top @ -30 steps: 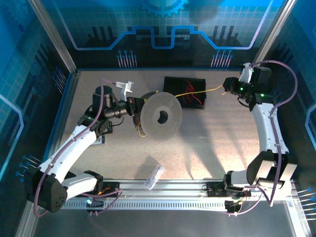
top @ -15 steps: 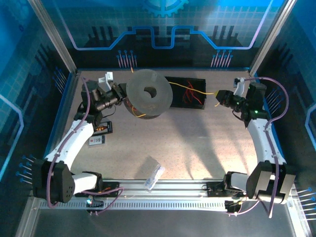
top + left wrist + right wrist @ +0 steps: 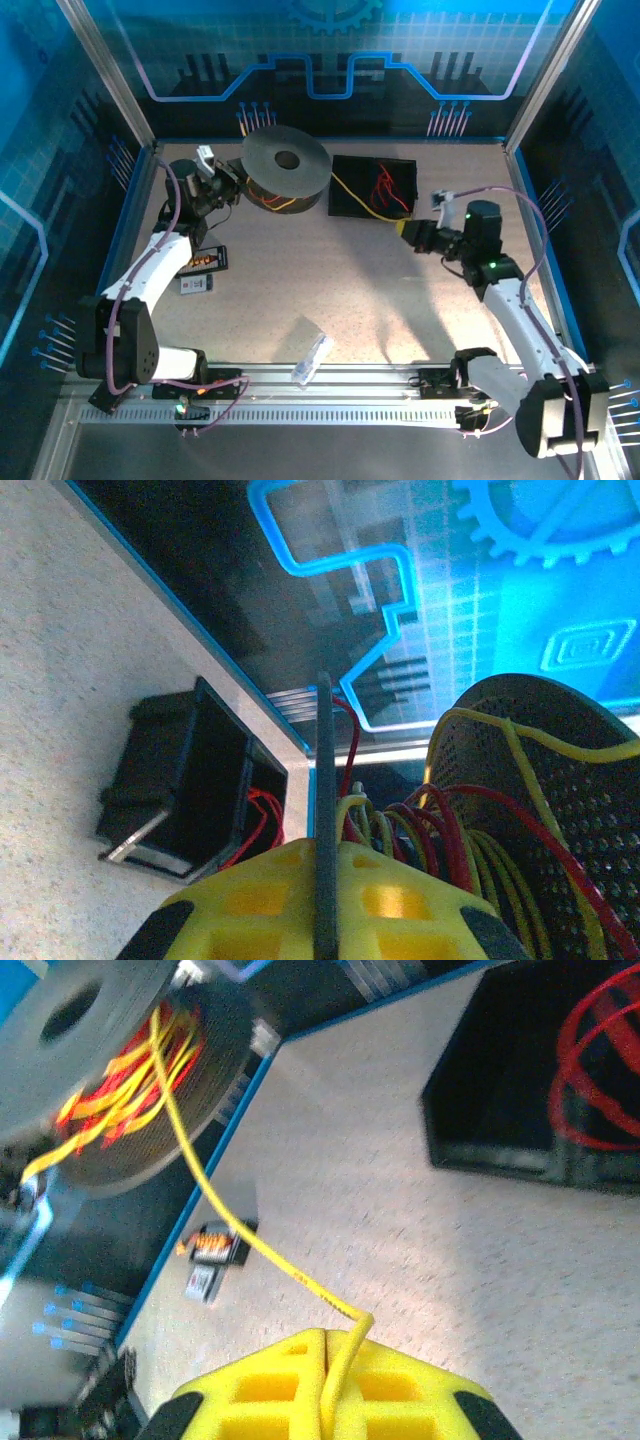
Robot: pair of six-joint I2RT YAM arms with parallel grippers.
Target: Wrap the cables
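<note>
1. Your left gripper [image 3: 231, 183]: far left of the table, fingers clamped on the thin rim of the black spool [image 3: 262, 160].
2. Cables [image 3: 470, 830]: yellow and red turns wound round the spool's core. More red loops lie in the black box [image 3: 355, 176], just right of the spool.
3. Yellow strand [image 3: 250, 1241]: runs from the spool, across the box, to your right gripper [image 3: 408, 231].
4. Your right gripper: right of centre, fingers pinched tight on that strand.

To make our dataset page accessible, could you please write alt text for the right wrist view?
The right gripper, its jaws shut on a yellow cable, is at the bottom; the cable runs up and left to a black spool wound with red and yellow cables. A black box sits on the speckled table at upper right.
</note>
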